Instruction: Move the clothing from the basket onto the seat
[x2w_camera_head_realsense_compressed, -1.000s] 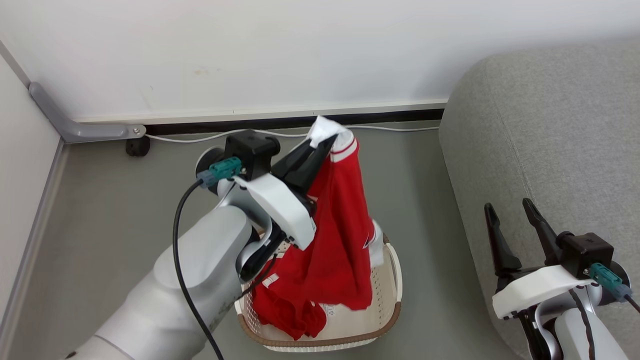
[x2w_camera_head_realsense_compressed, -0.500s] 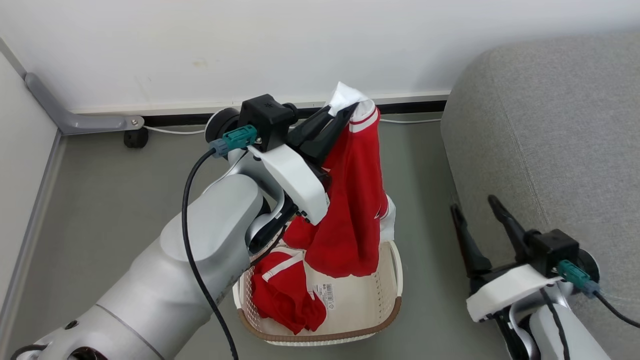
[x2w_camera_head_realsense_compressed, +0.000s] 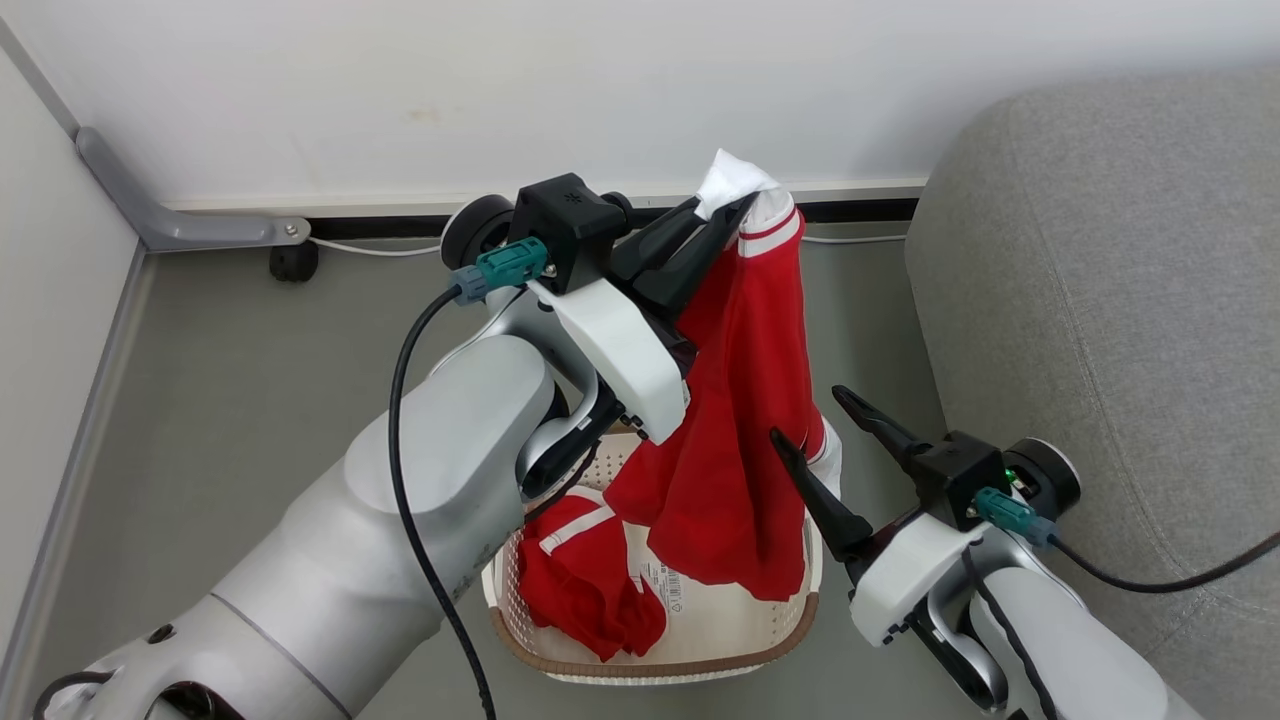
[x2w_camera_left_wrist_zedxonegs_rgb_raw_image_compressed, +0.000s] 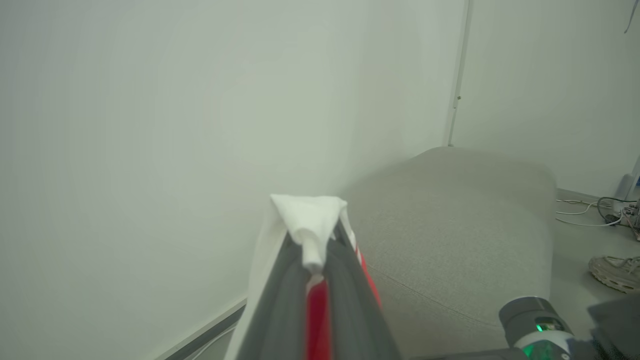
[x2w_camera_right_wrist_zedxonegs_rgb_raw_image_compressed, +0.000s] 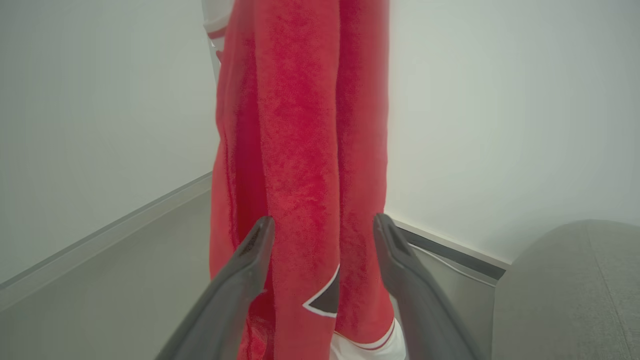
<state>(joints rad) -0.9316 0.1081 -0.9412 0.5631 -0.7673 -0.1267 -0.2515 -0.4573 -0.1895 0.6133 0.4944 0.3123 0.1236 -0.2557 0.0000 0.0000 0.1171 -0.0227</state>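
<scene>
Left arm (x2w_camera_head_realsense_compressed: 440, 450) was bent at the elbow and held high. Left gripper (x2w_camera_head_realsense_compressed: 738, 206) was clamped on the garment (x2w_camera_head_realsense_compressed: 745, 420) top. Right gripper (x2w_camera_head_realsense_compressed: 806, 414) sat lower, jaws spread wide, fingers (x2w_camera_right_wrist_zedxonegs_rgb_raw_image_compressed: 250, 260) flanking the garment, pointing up-left.

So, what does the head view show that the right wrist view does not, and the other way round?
Head view: the left gripper shut on the white top edge of the hanging garment, the basket below it, and a second garment lying inside. Right wrist view: a dark, white-edged emblem low on the hanging cloth. Both: the hanging garment, the open right gripper close to that cloth, and the grey seat.
</scene>
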